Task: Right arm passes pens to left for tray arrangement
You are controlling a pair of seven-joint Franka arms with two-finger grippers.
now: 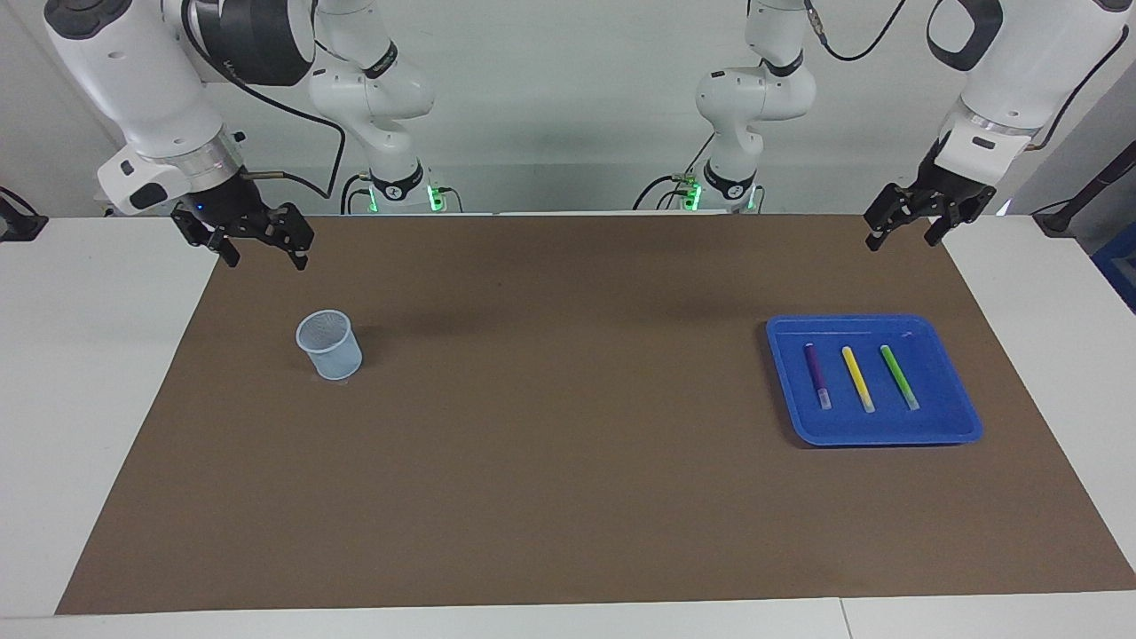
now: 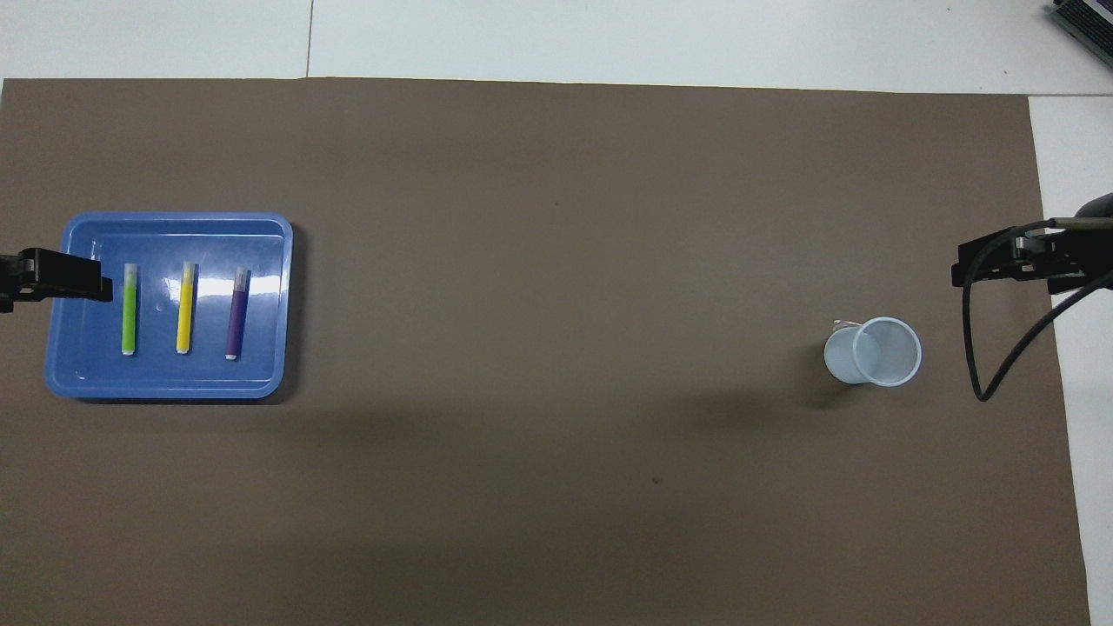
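Note:
The blue tray (image 1: 874, 428) (image 2: 174, 388) lies on the brown mat toward the left arm's end. In it lie three pens side by side: purple (image 1: 816, 374) (image 2: 235, 315), yellow (image 1: 857, 377) (image 2: 184, 309) and green (image 1: 899, 375) (image 2: 129, 313). My left gripper (image 1: 903, 240) hangs open and empty in the air over the mat's corner by the tray, touching nothing. Over the mat's edge at the right arm's end, my right gripper (image 1: 266, 258), with its black cable, is open and empty, well above the table.
A small pale blue mesh cup (image 1: 330, 346) (image 2: 874, 350) stands upright on the mat toward the right arm's end. The brown mat (image 1: 550, 444) covers most of the white table. A black cable loops down from the right wrist.

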